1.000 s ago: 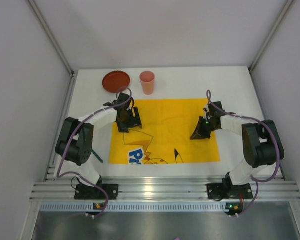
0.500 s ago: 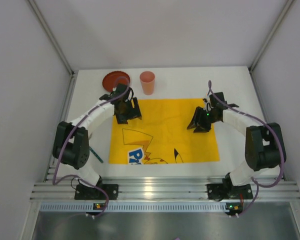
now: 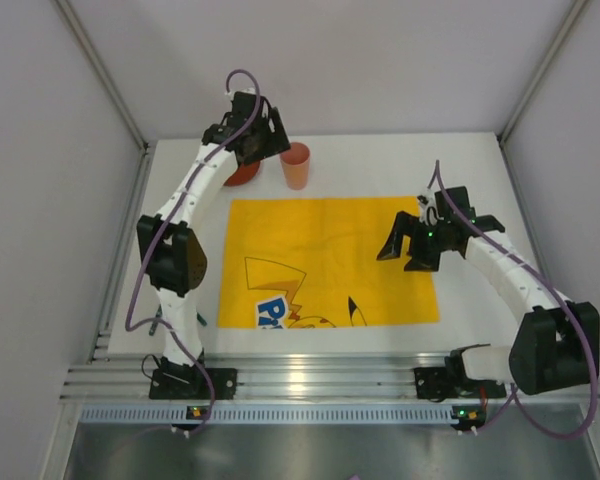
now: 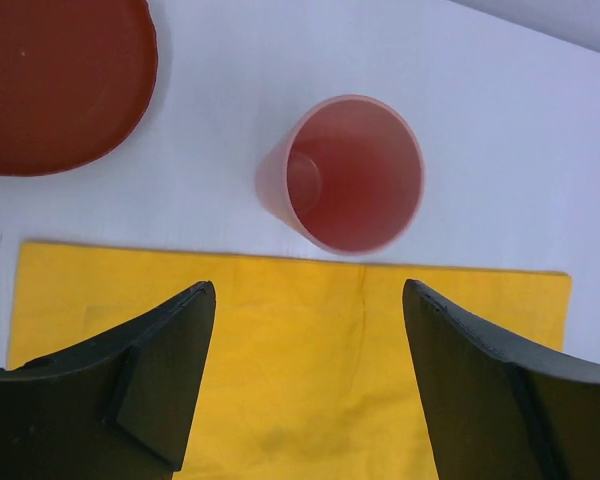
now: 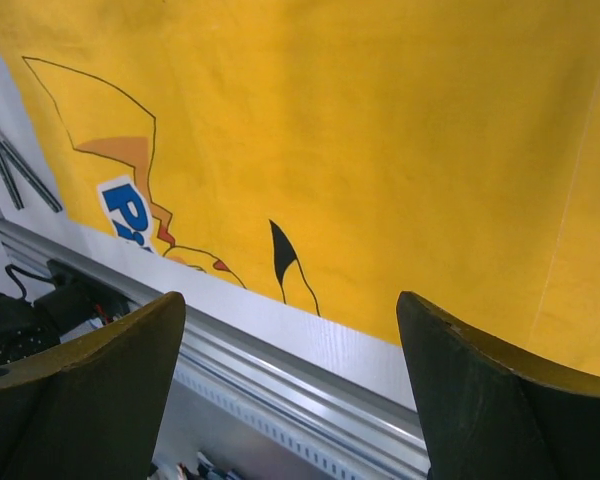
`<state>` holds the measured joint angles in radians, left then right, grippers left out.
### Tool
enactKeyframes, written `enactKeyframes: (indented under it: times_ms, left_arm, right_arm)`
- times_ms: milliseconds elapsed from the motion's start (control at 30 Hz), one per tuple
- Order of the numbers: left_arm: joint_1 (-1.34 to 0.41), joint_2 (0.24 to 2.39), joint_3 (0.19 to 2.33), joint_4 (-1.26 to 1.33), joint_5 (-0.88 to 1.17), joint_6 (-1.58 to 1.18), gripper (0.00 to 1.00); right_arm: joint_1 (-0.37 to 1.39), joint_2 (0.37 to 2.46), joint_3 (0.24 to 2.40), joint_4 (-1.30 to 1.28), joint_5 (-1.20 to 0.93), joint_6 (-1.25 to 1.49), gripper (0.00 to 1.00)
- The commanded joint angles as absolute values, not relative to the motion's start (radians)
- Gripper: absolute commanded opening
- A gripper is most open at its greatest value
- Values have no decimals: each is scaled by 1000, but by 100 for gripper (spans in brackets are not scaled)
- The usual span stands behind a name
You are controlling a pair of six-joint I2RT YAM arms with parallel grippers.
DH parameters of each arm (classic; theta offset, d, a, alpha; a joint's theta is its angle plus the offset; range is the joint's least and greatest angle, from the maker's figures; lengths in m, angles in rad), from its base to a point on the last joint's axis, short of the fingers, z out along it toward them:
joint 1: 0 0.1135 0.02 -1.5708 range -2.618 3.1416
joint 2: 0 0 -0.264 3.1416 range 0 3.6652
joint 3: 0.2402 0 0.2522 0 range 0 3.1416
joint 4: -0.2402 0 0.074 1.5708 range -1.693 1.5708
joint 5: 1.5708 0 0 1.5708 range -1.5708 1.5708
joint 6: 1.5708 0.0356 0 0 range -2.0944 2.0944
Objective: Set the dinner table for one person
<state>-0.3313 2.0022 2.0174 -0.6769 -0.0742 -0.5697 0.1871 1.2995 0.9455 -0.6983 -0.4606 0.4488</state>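
The white table spans the floor of the cell beyond both arm bases and carries everything; nothing is set at a place on it yet. On its middle lies the yellow printed cloth, flat apart from faint creases. The right gripper hangs wide open and empty over the cloth's right side. If it drops low and sweeps, a finger could snag the fabric and bunch it or drag it askew.

The red plate sits at the far left, just beyond the cloth's far edge and partly under the left arm in the top view. A careless descent there could tip its rim or push it toward the left rail.

The pink cup stands upright just right of the plate. The left gripper hovers near it, spread wide and holding nothing. The cup looks light and tapered, so an off-centre close may knock it over or squeeze it out sideways.
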Motion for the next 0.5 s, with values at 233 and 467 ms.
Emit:
enactKeyframes:
  times_ms: [233,467]
  left_arm:
    - [-287,2279,2256,-703,-66,-580,81]
    - [-285,2375,2327,-726,-74,-572,67]
  right_arm:
    - [181,1184,879,-738,-414,462,85]
    - [178,1204,885,-742,-403,448,84]
